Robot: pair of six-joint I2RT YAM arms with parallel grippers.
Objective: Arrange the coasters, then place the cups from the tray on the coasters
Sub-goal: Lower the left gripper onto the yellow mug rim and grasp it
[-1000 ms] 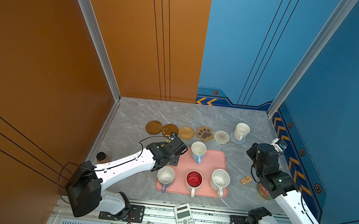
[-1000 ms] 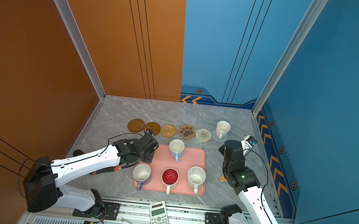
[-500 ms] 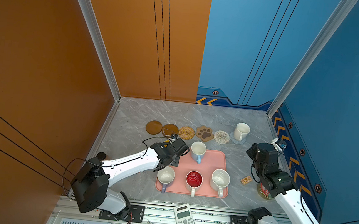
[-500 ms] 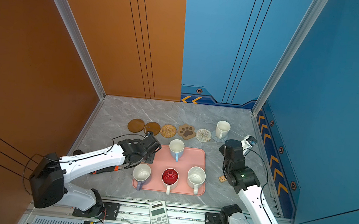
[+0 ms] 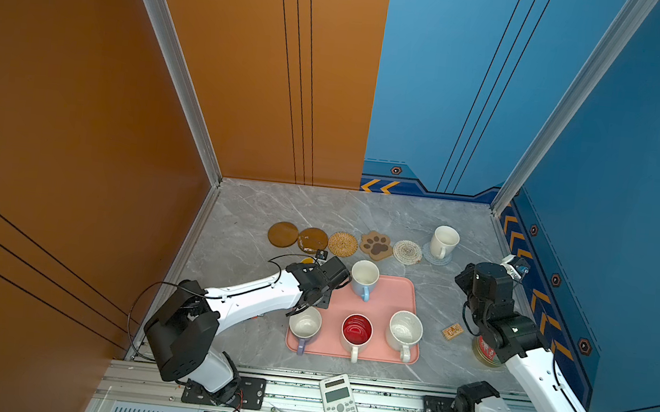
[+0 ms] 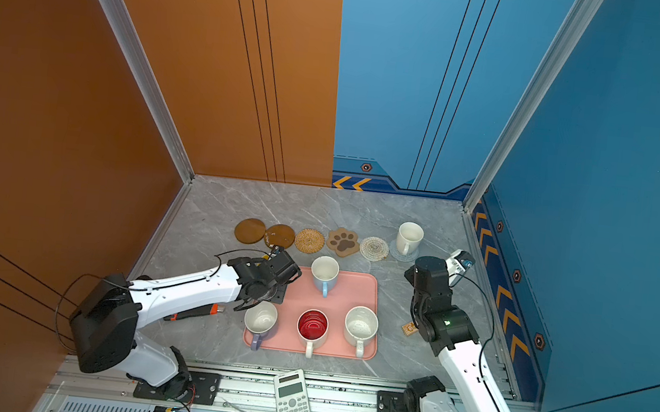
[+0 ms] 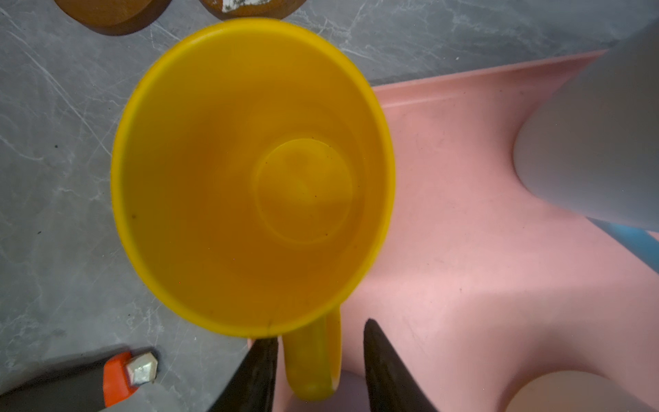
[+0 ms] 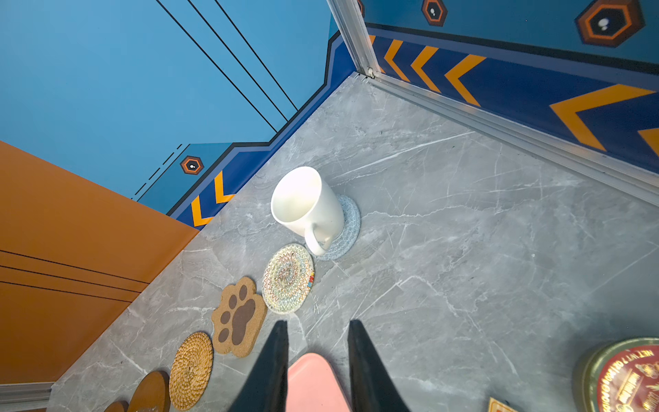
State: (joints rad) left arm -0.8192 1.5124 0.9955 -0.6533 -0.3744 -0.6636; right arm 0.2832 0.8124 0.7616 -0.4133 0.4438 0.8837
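Between left gripper's (image 7: 320,333) jaws: yellow cup's (image 7: 249,171) handle (image 7: 313,356), jaws part-open, not pinched (gap shows at one finger (image 7: 388,371)) | cup ahead, at tray (image 7: 463,249) corner | step: likely grasp | next: pinch, lift, carry to brown coaster (image 7: 107,14) beyond | right gripper (image 8: 318,322) part-open, empty

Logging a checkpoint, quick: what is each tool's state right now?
Left tool: open, astride the handle of the yellow mug.
Right tool: open, empty.
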